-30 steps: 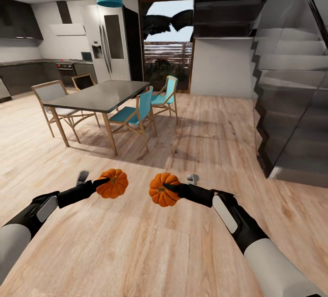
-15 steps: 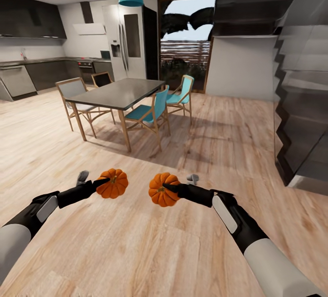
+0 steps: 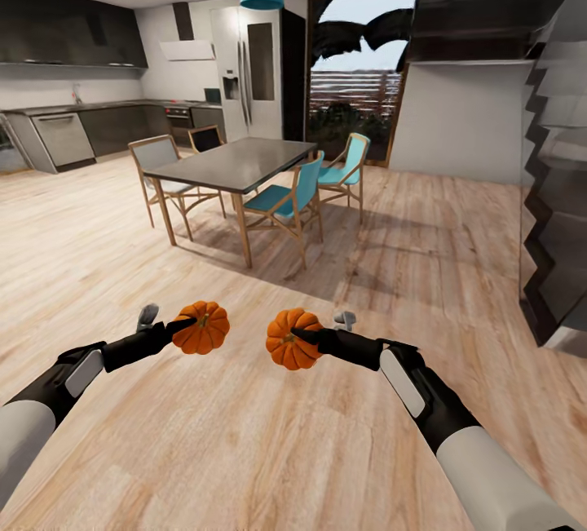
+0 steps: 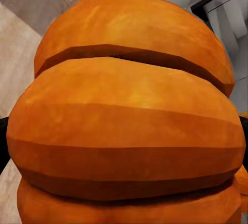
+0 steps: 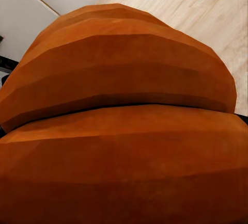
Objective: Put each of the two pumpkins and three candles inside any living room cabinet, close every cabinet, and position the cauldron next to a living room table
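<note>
Above wood floor point(image 3: 244, 433), ribbed orange pumpkins point(image 3: 201, 328), clawed.

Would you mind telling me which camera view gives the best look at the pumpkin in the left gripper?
The head view: it shows the whole left pumpkin with its stem, held in the left gripper. The left wrist view gives a close-up of its orange ribs. The right wrist view shows the other pumpkin.

An open-plan home: dining table point(image 3: 236, 164) with chairs point(image 3: 287, 203), dark kitchen units point(image 3: 90, 127), fridge point(image 3: 257, 78), staircase point(image 3: 558, 180) and wood floor point(image 3: 244, 433).
</note>
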Motion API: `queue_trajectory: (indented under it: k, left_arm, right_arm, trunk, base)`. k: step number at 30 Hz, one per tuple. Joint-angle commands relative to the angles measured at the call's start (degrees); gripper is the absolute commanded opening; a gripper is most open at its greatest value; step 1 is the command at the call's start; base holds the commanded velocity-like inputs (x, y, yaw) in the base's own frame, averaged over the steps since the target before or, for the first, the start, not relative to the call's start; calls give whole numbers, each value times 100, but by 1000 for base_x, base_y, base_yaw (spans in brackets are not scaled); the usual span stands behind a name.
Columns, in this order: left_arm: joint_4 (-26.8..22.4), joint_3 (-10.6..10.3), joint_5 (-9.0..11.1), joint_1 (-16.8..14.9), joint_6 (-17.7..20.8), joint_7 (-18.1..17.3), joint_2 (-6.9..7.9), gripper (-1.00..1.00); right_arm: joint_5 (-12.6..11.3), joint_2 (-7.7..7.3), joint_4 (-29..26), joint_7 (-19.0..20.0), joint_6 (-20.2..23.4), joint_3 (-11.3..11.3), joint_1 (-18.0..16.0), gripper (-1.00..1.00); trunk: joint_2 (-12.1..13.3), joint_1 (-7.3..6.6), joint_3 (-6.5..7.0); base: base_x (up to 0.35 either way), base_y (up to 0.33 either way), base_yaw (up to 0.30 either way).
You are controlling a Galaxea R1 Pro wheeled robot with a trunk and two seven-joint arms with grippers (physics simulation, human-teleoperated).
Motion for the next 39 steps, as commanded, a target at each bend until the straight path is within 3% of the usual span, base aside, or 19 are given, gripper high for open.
queue_trajectory:
  k: [1, 21, 27, 39]
  left_arm:
    - [0, 2, 5, 0, 2, -4, 0, -100]
    - [-7, 2, 5, 1, 8, -4, 0, -100]
    - [-8, 2, 5, 0, 11, -7, 6, -100]
    - [-11, 10, 13, 0, 11, -4, 65, -100]
  right_arm:
    - [-6, 0, 0, 2, 2, 0, 0, -100]
    - [-1, 5, -2, -52, -69, 8, 0, -100]
    - [0, 75, -9, -471, -262, 351, 0, -100]
    - [-6, 95, 69, -498, -280, 389, 0, -100]
  trunk:
    - [0, 0, -2]
    - [0, 0, -44]
    - [0, 0, -45]
    - [0, 0, -45]
  base:
    - [0, 0, 138]
    - [0, 0, 125]
    - [0, 0, 283]
    - [0, 0, 288]
